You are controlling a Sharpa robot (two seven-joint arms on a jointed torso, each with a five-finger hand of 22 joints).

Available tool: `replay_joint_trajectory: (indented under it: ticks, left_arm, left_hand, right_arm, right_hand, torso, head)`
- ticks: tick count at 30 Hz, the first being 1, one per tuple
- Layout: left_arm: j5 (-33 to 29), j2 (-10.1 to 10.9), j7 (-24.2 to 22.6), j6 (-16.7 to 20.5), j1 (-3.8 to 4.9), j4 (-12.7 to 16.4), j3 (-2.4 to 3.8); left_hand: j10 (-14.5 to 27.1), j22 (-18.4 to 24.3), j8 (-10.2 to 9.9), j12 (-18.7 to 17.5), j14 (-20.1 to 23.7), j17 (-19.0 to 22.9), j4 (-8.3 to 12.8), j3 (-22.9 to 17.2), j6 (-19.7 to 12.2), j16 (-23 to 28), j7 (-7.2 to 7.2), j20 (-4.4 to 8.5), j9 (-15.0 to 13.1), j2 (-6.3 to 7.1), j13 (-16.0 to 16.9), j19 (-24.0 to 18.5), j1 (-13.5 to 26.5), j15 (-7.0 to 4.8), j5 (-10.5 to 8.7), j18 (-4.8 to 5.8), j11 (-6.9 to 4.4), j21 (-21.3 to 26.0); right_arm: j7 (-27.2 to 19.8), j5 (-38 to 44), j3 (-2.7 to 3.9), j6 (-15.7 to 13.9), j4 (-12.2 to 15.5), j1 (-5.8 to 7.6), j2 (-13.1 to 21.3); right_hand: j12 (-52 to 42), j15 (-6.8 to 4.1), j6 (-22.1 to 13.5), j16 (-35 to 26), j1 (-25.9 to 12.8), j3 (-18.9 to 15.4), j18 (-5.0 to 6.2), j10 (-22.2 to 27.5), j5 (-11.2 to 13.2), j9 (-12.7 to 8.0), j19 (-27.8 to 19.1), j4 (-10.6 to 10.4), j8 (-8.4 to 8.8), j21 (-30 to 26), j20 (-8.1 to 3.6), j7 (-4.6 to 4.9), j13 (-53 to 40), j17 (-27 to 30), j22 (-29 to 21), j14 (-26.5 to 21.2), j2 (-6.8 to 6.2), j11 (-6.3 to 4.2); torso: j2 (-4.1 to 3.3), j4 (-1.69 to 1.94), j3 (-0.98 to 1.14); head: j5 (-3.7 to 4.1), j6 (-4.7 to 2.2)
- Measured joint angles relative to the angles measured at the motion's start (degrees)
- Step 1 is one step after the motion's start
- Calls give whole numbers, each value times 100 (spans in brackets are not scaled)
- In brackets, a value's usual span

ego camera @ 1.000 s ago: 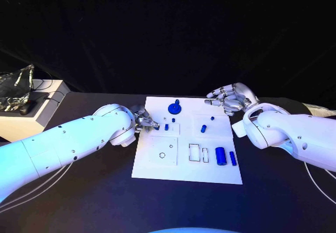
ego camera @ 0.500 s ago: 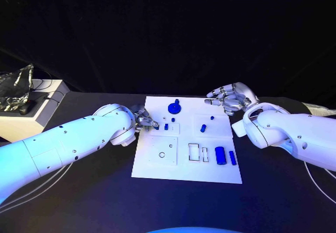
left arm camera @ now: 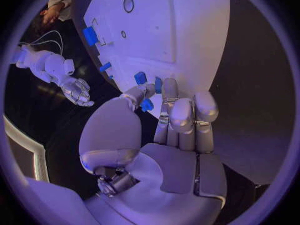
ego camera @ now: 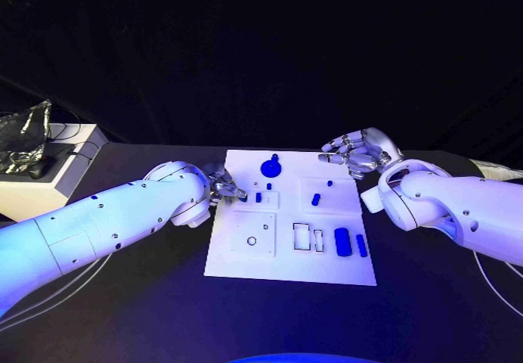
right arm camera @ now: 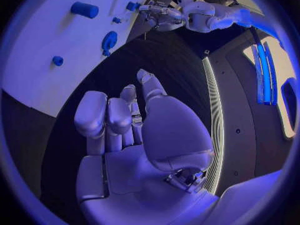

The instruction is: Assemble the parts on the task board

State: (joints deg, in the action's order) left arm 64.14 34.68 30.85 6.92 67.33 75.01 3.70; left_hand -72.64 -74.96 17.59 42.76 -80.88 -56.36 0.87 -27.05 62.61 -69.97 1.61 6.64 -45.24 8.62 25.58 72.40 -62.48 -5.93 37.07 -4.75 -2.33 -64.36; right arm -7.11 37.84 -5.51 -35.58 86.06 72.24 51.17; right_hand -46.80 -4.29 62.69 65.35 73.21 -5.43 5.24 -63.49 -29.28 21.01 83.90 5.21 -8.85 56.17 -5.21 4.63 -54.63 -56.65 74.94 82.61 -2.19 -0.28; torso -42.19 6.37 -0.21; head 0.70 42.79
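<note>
The white task board (ego camera: pixel 286 265) lies in the middle of the black table. My left hand (ego camera: pixel 227 187) rests at the board's left edge, and its thumb and a finger pinch a small blue part (ego camera: pixel 258 197) (left arm camera: pixel 147 104) that stands on the board. My right hand (ego camera: pixel 354 151) hovers by the board's far right corner with its fingers curled in and nothing in them (right arm camera: pixel 119 120). A round blue part with a knob (ego camera: pixel 271 168), a blue peg (ego camera: pixel 316 200), a thick blue cylinder (ego camera: pixel 343 242) and a thin one (ego camera: pixel 362 246) sit on the board.
A white box (ego camera: pixel 60 181) with a crinkled silver bag (ego camera: pixel 27 140) on it stands at the table's far left. The board has a round hole (ego camera: pixel 253 242) and rectangular slots (ego camera: pixel 302 236) near its front.
</note>
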Motion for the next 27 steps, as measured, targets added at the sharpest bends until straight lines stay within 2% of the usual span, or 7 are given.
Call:
replay_joint_trajectory:
  ticks: [10, 22, 24, 26, 27]
  left_arm:
    - [41, -32, 6, -52, 7, -35, 5]
    - [35, -69, 11, -91, 18, -95, 9]
    - [34, -80, 14, -92, 20, -107, 10]
    - [34, -89, 22, -91, 24, -123, 10]
    - [34, -93, 26, -91, 25, -127, 10]
  left_hand:
    - [-8, 1, -1, 0, -10, -5, 14, 14, 6, 0, -6, -20, -22, 23, 7, 20, -23, 10, -14, 0, 8, 0]
    - [-10, 8, -30, 0, -24, -133, 428, 428, 80, -49, -78, -41, 88, 23, 33, 41, -23, -1, -89, -1, 7, 0]
    - [-60, 9, -31, 0, -40, -138, 446, 506, 103, -49, -98, -41, 112, 22, 33, 41, -23, -1, -111, -1, -2, 0]
    - [-193, 8, -32, 0, -40, -143, 408, 702, 171, -49, -150, -40, 135, -1, 33, 41, -48, -2, -134, -2, -114, 0]
    - [-205, 8, -32, 0, -39, -149, 397, 796, 174, -49, -153, -40, 141, -52, 32, 41, -98, -2, -141, -2, -124, 8]
  right_arm:
    - [2, 0, 0, 2, 5, -1, 3]
    - [5, 0, 0, 4, 8, -1, 8]
    - [5, 0, 0, 4, 10, -1, 8]
    - [5, 0, 0, 4, 11, -1, 8]
    - [5, 0, 0, 4, 11, -1, 8]
  right_hand:
    - [0, 0, 0, 0, 0, 0, 0, -5, 0, 0, 0, 0, 0, 0, 0, 0, -5, 0, -1, 0, 0, 5]
    - [0, 0, 0, 0, 0, 0, 0, -5, 0, 0, 0, 0, 0, 0, 0, 0, -4, 1, -2, 0, 0, 5]
    - [0, 0, 0, 0, 0, 0, 0, -5, 0, 0, 0, 0, 0, 0, 0, 0, -4, 1, -2, 0, 0, 5]
    - [0, 0, 0, 0, 0, 0, 0, -5, 0, 0, 0, 0, 0, 0, 0, 0, -4, 1, -2, 0, 0, 5]
    - [0, 0, 0, 0, -1, 0, 0, -5, 0, 0, 0, 0, 0, 0, 0, 0, -4, 1, -2, 0, 1, 5]
  torso:
    - [-2, 4, -2]
    - [-2, 3, 1]
    - [-1, 2, 2]
    - [-1, 2, 2]
    - [-1, -1, 1]
  head:
    - [3, 13]
    - [-1, 15]
    - [-2, 15]
    - [-2, 15]
    - [-4, 15]
